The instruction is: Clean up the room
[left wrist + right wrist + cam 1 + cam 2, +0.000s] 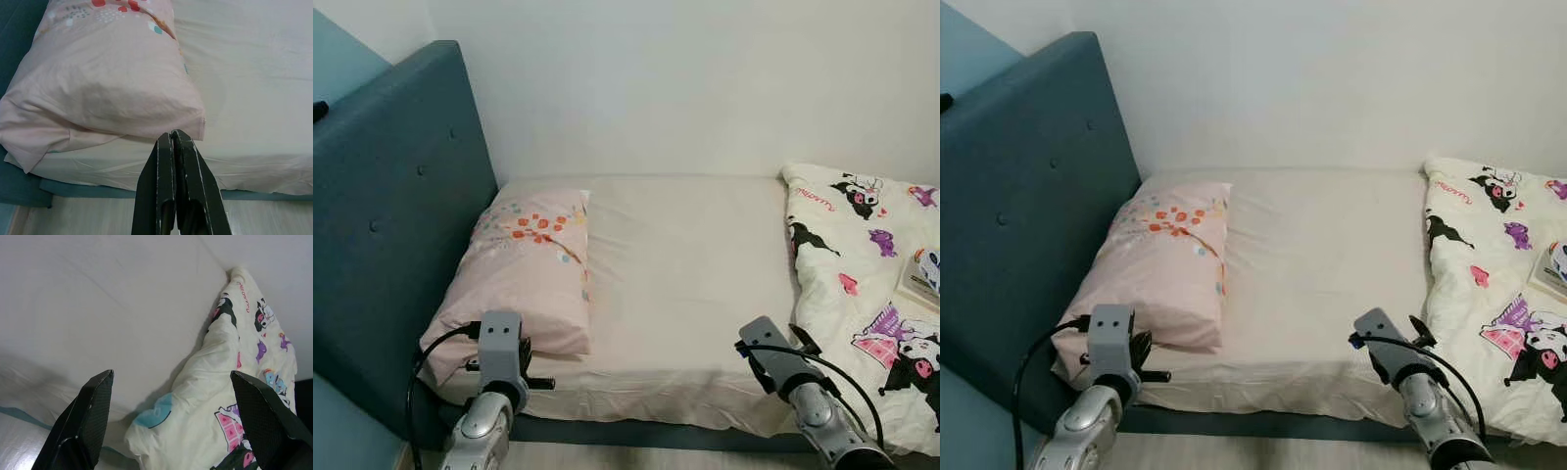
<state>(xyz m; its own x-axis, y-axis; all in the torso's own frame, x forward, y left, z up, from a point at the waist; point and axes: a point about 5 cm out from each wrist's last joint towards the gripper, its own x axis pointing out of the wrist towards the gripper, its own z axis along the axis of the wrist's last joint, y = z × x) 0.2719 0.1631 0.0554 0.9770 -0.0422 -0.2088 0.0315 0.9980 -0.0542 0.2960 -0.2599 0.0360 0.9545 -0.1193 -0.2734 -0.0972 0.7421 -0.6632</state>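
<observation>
A pink pillow with a flower print lies at the head of the bed, against the blue headboard. A white cartoon-print quilt is bunched at the right side of the cream sheet. My left gripper is shut and empty, held just off the bed's front edge below the pillow's near corner. Wide open, my right gripper hovers near the front edge of the bed, with the quilt's edge ahead of its fingers.
A book-like object lies on the quilt at the far right. The white wall runs behind the bed. A strip of pale floor shows below the blue bed frame.
</observation>
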